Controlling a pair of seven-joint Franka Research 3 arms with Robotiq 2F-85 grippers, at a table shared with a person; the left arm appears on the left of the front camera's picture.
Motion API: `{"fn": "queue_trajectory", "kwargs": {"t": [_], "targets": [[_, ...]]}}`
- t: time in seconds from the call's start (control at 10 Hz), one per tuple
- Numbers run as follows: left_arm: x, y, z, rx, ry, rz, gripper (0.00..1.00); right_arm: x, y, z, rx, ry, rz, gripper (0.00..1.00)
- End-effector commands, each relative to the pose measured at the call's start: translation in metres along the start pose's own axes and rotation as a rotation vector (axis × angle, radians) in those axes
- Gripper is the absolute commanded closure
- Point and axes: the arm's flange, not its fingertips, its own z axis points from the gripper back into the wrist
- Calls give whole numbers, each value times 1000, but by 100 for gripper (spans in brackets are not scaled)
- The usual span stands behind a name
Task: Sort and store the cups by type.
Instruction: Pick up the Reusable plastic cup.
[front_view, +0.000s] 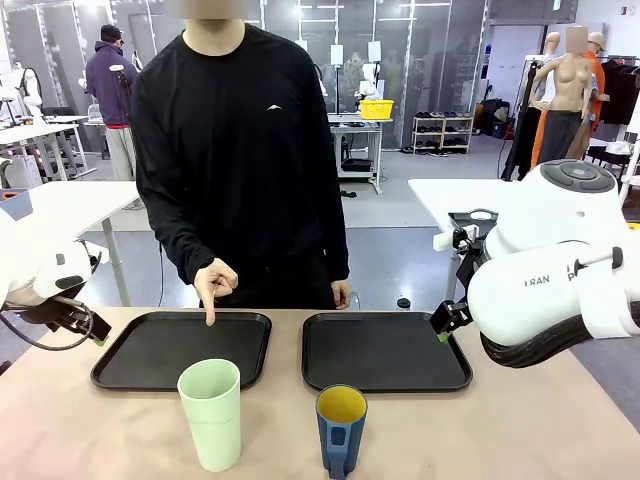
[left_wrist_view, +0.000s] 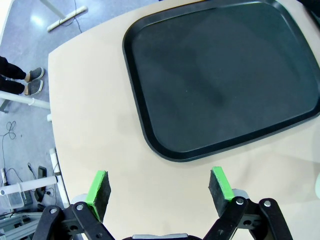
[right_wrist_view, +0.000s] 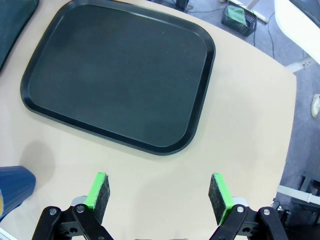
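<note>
A tall pale mint-green tumbler stands near the table's front edge, in front of the left black tray. Right of it stands a shorter dark blue mug with a yellow inside, in front of the right black tray; its blue side shows at the left edge of the right wrist view. My left gripper hovers open over bare table beside the left tray. Above the table near the right tray, my right gripper is open too. Both hold nothing.
A person in black stands at the far side, one finger pointing down onto the left tray's far edge. Bare beige tabletop lies around the cups and trays. The table's edge and floor show in the wrist views.
</note>
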Motion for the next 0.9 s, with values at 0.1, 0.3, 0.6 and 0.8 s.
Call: {"fn": "queue_trajectory", "kwargs": {"t": [0.1,0.3,0.6,0.8], "targets": [[1,0,1,5,-1,-2,0,0,0,0,3,0,-1,0],[0,0,0,0,0,0,0,0,0,0,3,0,-1,0],[-15,22,-14,-53,-31,-137,0,0,0,0,3,0,-1,0],[-41,40,-31,-52,-13,-191,0,0,0,0,3,0,-1,0]]}}
